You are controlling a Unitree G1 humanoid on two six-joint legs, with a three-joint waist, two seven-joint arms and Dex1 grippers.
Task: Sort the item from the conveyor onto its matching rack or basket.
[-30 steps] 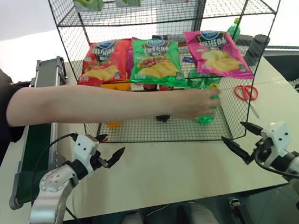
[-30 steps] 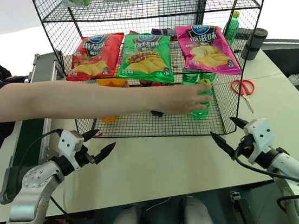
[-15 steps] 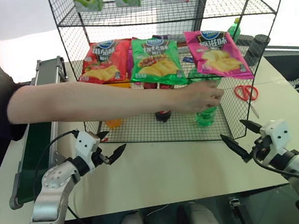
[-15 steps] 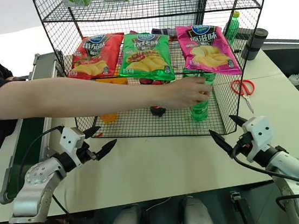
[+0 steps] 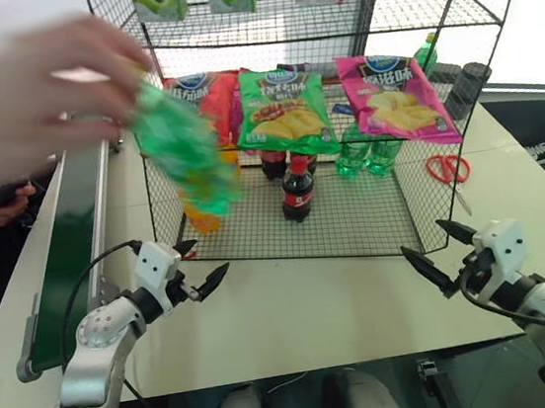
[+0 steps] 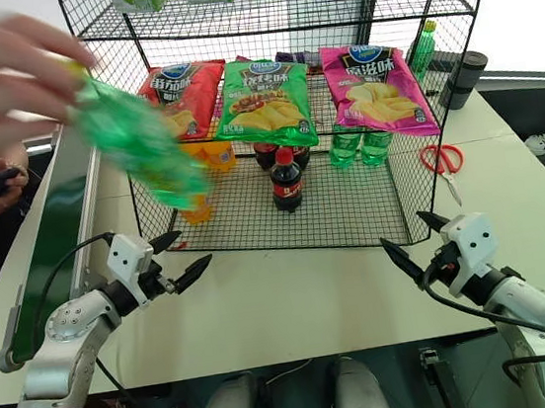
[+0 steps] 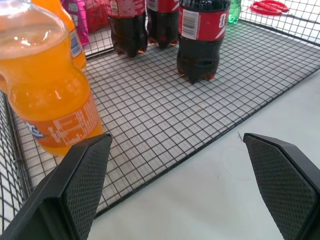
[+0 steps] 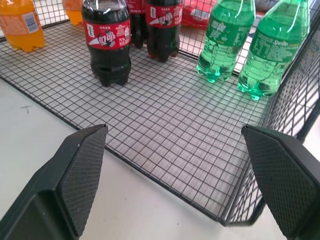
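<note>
A person's hand holds the item, a clear-green soda bottle, blurred and tilted in the air in front of the rack's left side, beside the conveyor. The black wire rack stands at the table's middle. My left gripper hovers open and empty over the table in front of the rack's left corner, below the bottle. At the rack's right front corner, my right gripper is open and empty too.
On the rack's bottom tier stand orange-drink bottles, cola bottles and two green bottles. Chip bags lean on the middle tier. Red scissors lie right of the rack. White tabletop stretches between my grippers.
The person's arm has pulled out of the rack and swung left and up toward the conveyor with the green bottle. A cola bottle now shows at the tier's middle. Both grippers stayed put.
</note>
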